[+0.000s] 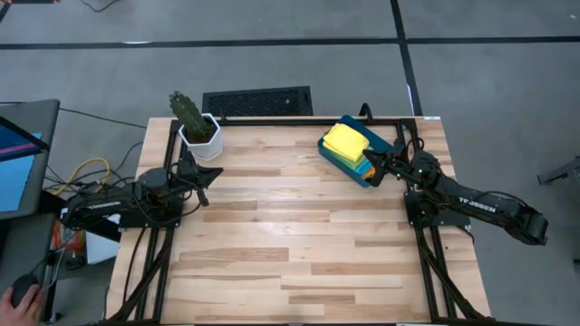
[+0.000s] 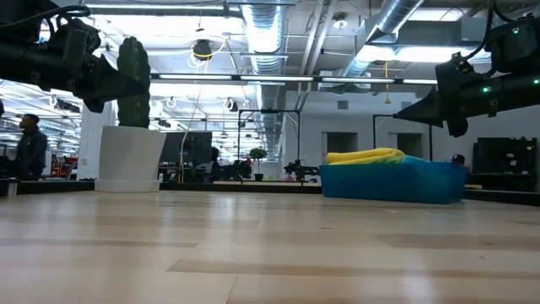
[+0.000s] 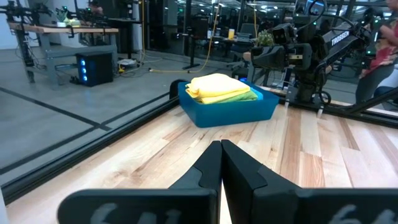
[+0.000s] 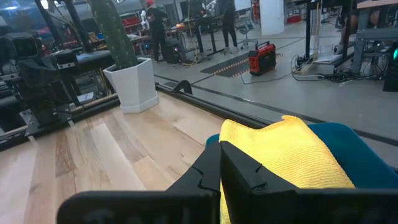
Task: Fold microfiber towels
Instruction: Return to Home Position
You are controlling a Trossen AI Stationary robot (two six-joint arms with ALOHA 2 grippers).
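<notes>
Left gripper [image 3: 221,148] pinched closed near potted cactus [image 1: 195,122], right gripper [image 4: 219,149] closed too, right at teal bin [image 2: 392,181], yellow towel [image 1: 345,139] on top

One bin [image 3: 230,114], one cactus [image 1: 188,112], one yellow towel [image 1: 345,139], one green towel [image 3: 240,97], one left claw [image 3: 221,147], one right claw [image 4: 220,147]

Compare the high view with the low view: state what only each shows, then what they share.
Only the high view shows the whole tabletop, the black floor grate behind it, and what looks like a person's hand at the lower left. Only the low view shows the room beyond the table: ceiling ducts and a person standing far left. Both show the cactus pot, the teal bin with the yellow towel on top, the left gripper near the cactus, and the right gripper near the bin.
</notes>
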